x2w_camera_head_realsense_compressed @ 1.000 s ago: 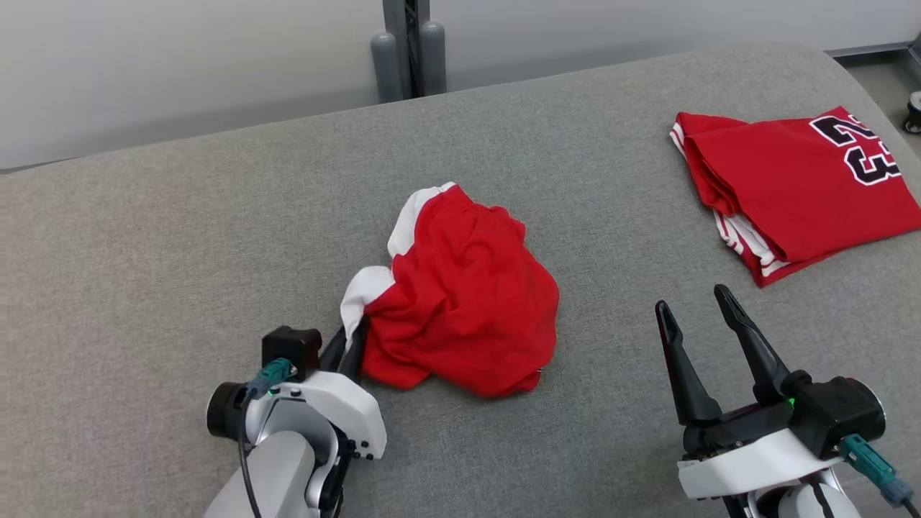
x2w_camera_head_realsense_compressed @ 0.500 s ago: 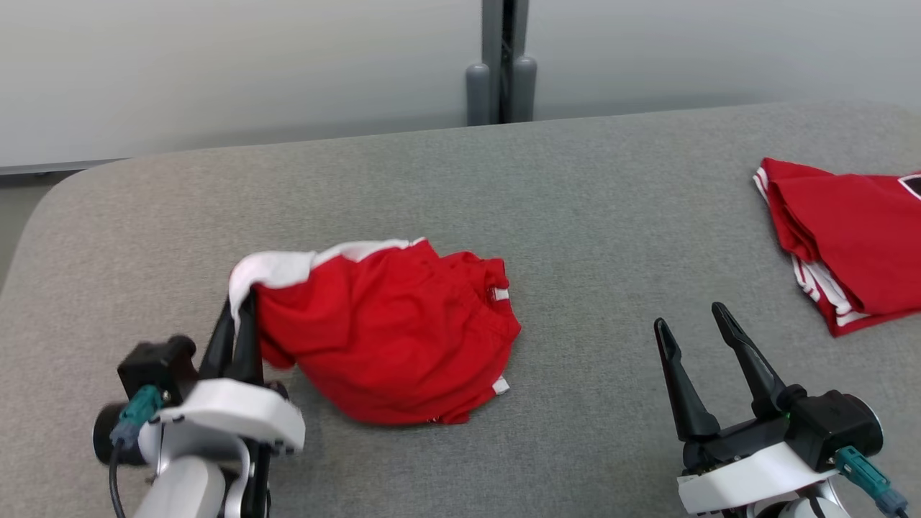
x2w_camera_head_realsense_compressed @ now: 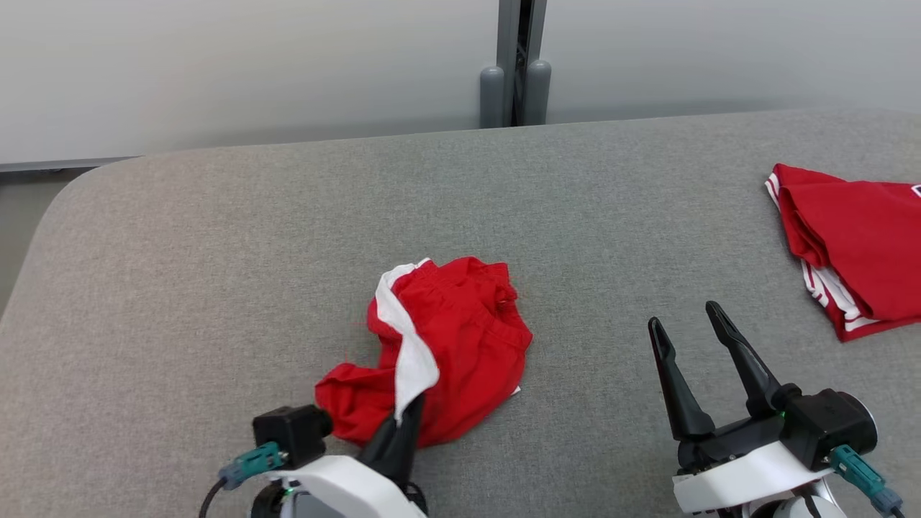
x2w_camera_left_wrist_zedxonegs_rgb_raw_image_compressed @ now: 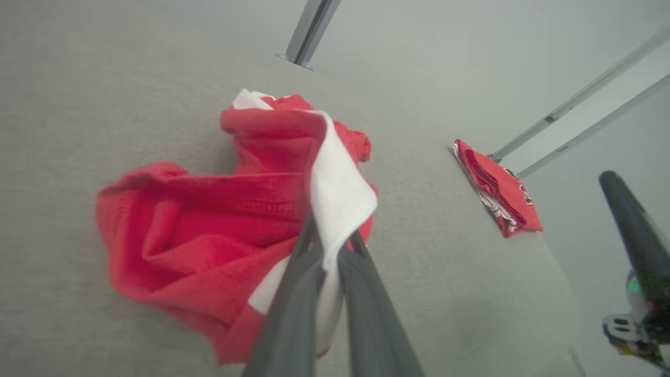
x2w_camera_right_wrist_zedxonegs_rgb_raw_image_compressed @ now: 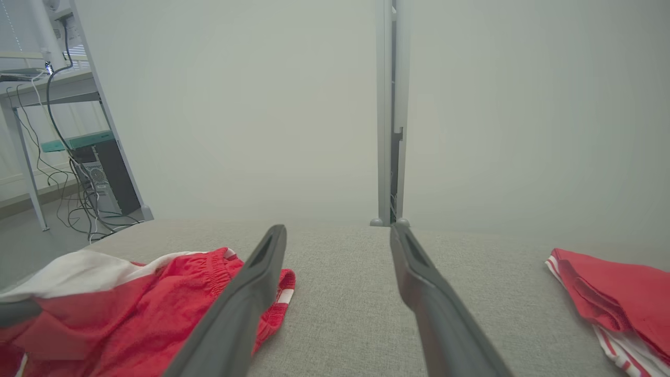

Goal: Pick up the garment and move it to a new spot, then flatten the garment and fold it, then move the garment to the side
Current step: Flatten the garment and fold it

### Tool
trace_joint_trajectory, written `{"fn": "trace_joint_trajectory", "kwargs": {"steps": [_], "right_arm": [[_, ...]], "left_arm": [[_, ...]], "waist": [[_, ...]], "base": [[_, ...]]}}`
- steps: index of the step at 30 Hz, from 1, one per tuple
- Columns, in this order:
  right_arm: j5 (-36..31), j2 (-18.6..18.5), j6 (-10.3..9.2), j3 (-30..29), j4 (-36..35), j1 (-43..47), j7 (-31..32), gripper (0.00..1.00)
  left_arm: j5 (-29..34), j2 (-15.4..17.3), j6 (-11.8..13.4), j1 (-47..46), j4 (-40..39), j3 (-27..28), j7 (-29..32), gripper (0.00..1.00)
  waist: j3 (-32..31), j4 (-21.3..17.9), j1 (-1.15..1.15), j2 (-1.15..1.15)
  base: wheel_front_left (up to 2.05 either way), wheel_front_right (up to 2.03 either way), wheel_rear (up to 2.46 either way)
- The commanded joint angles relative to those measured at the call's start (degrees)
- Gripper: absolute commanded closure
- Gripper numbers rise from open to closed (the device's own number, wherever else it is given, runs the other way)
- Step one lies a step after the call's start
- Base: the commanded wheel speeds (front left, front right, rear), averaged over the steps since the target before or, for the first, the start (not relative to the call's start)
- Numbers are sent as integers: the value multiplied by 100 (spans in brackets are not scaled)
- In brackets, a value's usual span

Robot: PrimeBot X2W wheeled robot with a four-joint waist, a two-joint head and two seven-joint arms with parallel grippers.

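A crumpled red garment (x2w_camera_head_realsense_compressed: 460, 338) with a white panel lies on the grey padded table (x2w_camera_head_realsense_compressed: 216, 244), near the front centre. My left gripper (x2w_camera_head_realsense_compressed: 408, 411) is at the garment's near edge, shut on the white panel, which drapes over its fingertips. In the left wrist view the two fingers (x2w_camera_left_wrist_zedxonegs_rgb_raw_image_compressed: 293, 293) pinch the white cloth, with the red garment (x2w_camera_left_wrist_zedxonegs_rgb_raw_image_compressed: 199, 204) bunched behind it. My right gripper (x2w_camera_head_realsense_compressed: 683, 324) stands open to the right of the garment, holding nothing. Its wrist view shows the open gripper (x2w_camera_right_wrist_zedxonegs_rgb_raw_image_compressed: 337, 230) over bare table, with the garment (x2w_camera_right_wrist_zedxonegs_rgb_raw_image_compressed: 157, 298) at its left.
A folded red jersey (x2w_camera_head_realsense_compressed: 856, 259) with white stripes lies at the table's right edge, also in the left wrist view as the jersey (x2w_camera_left_wrist_zedxonegs_rgb_raw_image_compressed: 497, 188) and in the right wrist view as the jersey (x2w_camera_right_wrist_zedxonegs_rgb_raw_image_compressed: 623, 298). A grey post (x2w_camera_head_realsense_compressed: 518, 72) stands behind the table. The table's rounded left corner (x2w_camera_head_realsense_compressed: 50, 216) drops to the floor.
My left gripper, still shut on the white panel, swung left and then back right and nearer, so the garment is now bunched up. The head camera turned. The right gripper stayed open.
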Motion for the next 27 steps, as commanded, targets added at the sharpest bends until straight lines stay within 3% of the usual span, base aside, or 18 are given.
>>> {"fn": "trace_joint_trajectory", "kwargs": {"steps": [1, 7, 12, 22, 23, 24, 27], "right_arm": [[12, -15, -2, 1, -6, -62, -2, 0], [8, -6, -2, 16, -13, -140, -2, 0], [-8, -8, -2, -15, -31, -263, -2, 0], [-66, 5, -2, -152, -87, -500, -2, 0], [-64, 7, -2, -170, -87, -515, -2, 0], [-58, 11, -2, -168, -88, -540, -2, 0], [-61, 17, -2, -197, -96, -569, -2, 0]], "left_arm": [[-133, -40, -104, -172, 5, -72, 53, 100], [-875, -291, -512, -733, 446, -603, 336, 100], [-1392, -340, -684, -1198, 794, -924, 245, 100], [-2688, -335, -661, -2480, 1910, -1917, -858, 100], [-2848, -334, -633, -2578, 2039, -2036, -941, 66], [-2970, -336, -626, -2694, 2158, -2179, -993, 0], [-3303, -332, -626, -2994, 2377, -2481, -1217, 0]], "waist": [[-8, -85, 0, 0], [28, -446, 0, 0], [94, -699, 0, 0], [242, -1130, 0, 0], [259, -1162, 0, 0], [275, -1192, 0, 0], [297, -1237, 0, 0]], "base": [[0, 0, 0], [0, 0, 0], [0, 0, 0], [0, 0, 0], [0, 0, 0], [0, 0, 0], [0, 0, 0]]}}
